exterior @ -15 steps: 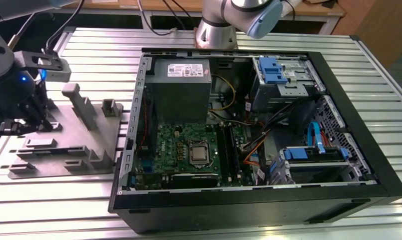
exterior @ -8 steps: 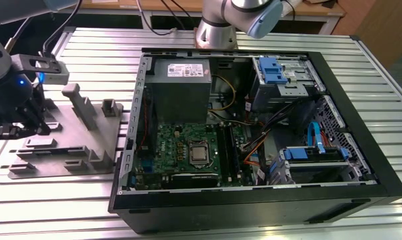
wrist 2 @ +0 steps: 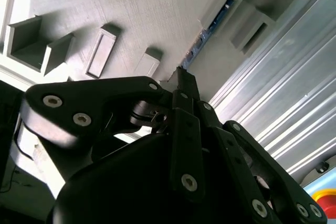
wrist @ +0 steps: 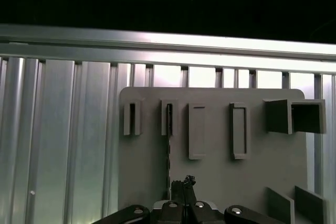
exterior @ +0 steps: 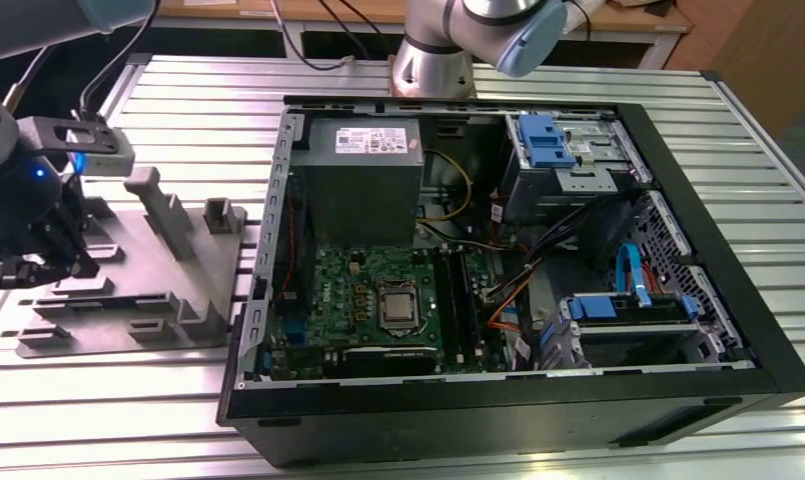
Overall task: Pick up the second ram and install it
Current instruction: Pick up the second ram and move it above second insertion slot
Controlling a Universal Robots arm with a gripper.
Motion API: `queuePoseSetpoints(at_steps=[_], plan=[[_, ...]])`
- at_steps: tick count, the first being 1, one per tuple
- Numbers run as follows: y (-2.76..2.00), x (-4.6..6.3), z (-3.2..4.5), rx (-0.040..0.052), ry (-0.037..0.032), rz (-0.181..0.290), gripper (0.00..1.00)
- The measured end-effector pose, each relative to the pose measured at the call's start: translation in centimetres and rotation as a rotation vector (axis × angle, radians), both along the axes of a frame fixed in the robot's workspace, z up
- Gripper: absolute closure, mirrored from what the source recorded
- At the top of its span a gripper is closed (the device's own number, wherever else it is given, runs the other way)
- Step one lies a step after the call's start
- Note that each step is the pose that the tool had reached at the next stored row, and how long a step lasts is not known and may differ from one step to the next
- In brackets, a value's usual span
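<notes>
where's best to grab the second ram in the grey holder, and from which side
Probably its upper long edge, pinching the two flat faces, coming straight down from above. The second ram stands on edge in the grey holder, one end tucked in a slotted block, so its lower edge is shielded.

1 RAM stick (wrist 2: 201,43), 1 holder (wrist: 220,182), 1 PC (exterior: 509,420)

Second ram (wrist 2: 199,40) in holder plate (exterior: 109,345), computer case (exterior: 509,415) on exterior view's right
</notes>
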State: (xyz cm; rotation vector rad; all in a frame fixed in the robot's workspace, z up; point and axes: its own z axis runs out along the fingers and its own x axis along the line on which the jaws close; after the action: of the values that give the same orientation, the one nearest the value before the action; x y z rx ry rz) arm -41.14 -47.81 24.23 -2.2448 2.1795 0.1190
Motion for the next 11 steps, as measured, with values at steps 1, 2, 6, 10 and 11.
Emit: queuePoseSetpoints(at_steps=[1,2,6,10,11], plan=[[-0.10,0.00,-0.08,0.0000,0.0000,0.003,0.90],[-0.20,-0.01,-0.15,0.0000,0.0001,0.005,0.90],[-0.60,-0.04,-0.40,0.0000,0.0001,0.016,0.90],[-0.79,-0.06,-0.72,0.0001,-0.0001,0.026,0.90],[-0.84,-0.07,-0.80,0.0000,0.0000,0.028,0.90]])
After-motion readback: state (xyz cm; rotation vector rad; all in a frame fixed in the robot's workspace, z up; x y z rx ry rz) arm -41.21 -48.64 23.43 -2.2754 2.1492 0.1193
